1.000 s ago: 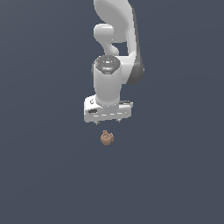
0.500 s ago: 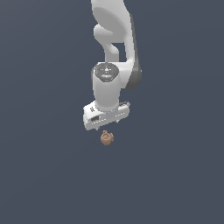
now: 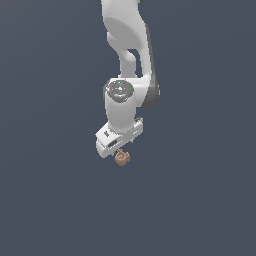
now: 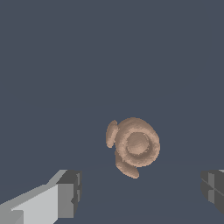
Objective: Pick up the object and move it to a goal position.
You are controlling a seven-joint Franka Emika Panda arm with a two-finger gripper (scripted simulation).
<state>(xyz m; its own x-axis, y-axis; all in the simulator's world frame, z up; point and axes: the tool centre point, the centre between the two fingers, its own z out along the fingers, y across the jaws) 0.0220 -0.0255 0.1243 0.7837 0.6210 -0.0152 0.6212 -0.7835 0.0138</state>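
Observation:
The object (image 3: 122, 158) is a small tan-brown lumpy thing with a rounded disc-like end, lying on the dark grey floor. In the wrist view the object (image 4: 133, 146) sits between and a little ahead of the two dark fingertips (image 4: 70, 192). My gripper (image 3: 123, 148) hangs just above it, white hand turned at an angle, open with nothing between the fingers. In the exterior view the fingers are mostly hidden behind the hand and the object.
A plain dark grey floor (image 3: 200, 200) fills both views. The white arm (image 3: 127, 45) rises above the gripper toward the top of the exterior view.
The arm has come down and the hand has turned about its axis, so the gripper now sits right over the object. The object has not moved.

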